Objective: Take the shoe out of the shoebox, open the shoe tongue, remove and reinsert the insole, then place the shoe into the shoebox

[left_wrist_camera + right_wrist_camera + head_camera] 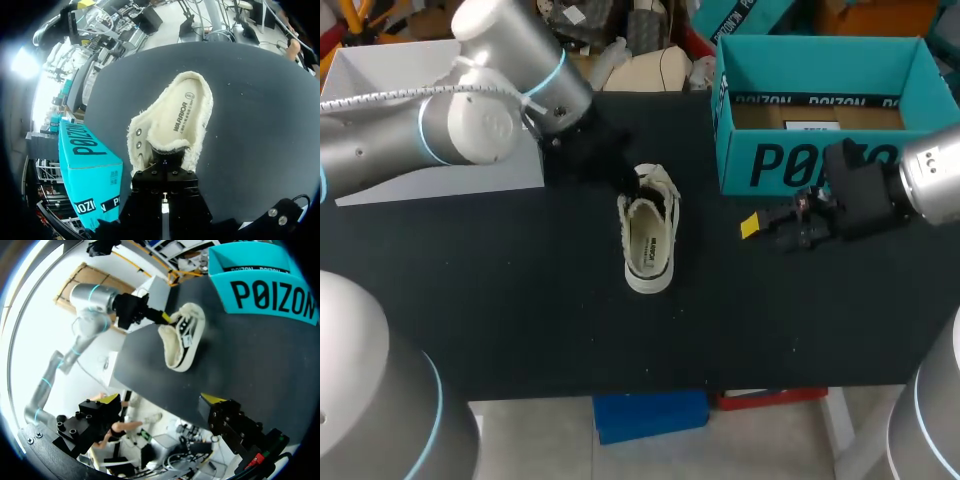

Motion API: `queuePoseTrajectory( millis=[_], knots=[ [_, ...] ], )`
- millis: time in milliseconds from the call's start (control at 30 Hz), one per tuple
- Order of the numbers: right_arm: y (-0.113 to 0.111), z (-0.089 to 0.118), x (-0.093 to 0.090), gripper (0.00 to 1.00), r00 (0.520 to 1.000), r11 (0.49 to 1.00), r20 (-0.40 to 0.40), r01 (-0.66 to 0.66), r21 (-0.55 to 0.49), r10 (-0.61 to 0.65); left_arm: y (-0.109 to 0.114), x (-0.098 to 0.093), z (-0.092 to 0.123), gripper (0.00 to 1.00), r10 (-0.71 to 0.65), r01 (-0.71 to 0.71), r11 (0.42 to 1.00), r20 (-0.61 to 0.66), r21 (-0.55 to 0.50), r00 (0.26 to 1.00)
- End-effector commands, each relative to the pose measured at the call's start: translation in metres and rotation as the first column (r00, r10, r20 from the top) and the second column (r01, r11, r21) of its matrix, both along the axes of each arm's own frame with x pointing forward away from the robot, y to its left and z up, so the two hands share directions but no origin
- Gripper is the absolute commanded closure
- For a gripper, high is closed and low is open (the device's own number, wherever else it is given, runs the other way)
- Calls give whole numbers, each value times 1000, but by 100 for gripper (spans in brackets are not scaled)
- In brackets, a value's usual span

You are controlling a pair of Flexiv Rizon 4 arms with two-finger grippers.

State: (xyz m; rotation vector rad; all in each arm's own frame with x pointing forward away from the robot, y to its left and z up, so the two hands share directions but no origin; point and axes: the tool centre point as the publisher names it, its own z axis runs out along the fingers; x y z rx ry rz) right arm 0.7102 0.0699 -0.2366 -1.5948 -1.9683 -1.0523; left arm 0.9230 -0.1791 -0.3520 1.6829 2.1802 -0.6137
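Item 1: shoe (pixel 648 238). Low-cut and cream, with a fleecy pile lining, frayed fuzzy edges round the opening and a dark side panel. Metal-ringed eyelets (pixel 138 138) line the throat. It stands on its sole on the table (pixel 520 300), outside the shoebox and apart from it, with the heel toward the near edge.

Item 2: insole (pixel 189 111). A flat, pale, elongated oval with dark print, lying inside the shoe and seen through the opening.

Item 3: shoebox (pixel 820 165). Rectangular teal cardboard with large dark lettering on the front wall. The top is open and the inner floor is brown with a white label on it. It stands at the table's rear right.

Item 4: left gripper (pixel 625 180). A black blocky body at the shoe's lace end, over the throat. One yellow tip shows against the shoe's rim in the right wrist view. Its jaws are closed.

Item 5: right gripper (pixel 161 399). Black angular fingers with yellow tips, the jaws spread wide and nothing between them. It sits just in front of the shoebox's front wall, to the right of the shoe and clear of it.

Item 6: table. A matte black, flat top.

Item 7: white box (pixel 390 75). Smooth flat panels, at the table's rear left behind the left arm.
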Motion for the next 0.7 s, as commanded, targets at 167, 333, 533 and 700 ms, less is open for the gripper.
queuePoseTrajectory(
  millis=[167, 333, 533, 700],
  knots=[
    [0, 0, 0, 0, 1000, 1000, -2, 0, -2, 0, 8, -11, -6, 100, 36, -36, 999, 33, 13, 999],
    [0, 0, 0, 0, 1000, 1000, -2, 0, -2, 0, 24, -18, 23, 100, 76, -76, 997, 5, -9, 997],
    [0, 0, 0, 0, 1000, 1000, -2, 0, -2, 0, 39, -41, 60, 100, 288, -335, 930, -272, -147, 918],
    [0, 0, 0, 0, 1000, 1000, -2, 0, -2, 0, 71, -64, 66, 78, 404, -517, 847, -483, -124, 777]
  ],
)
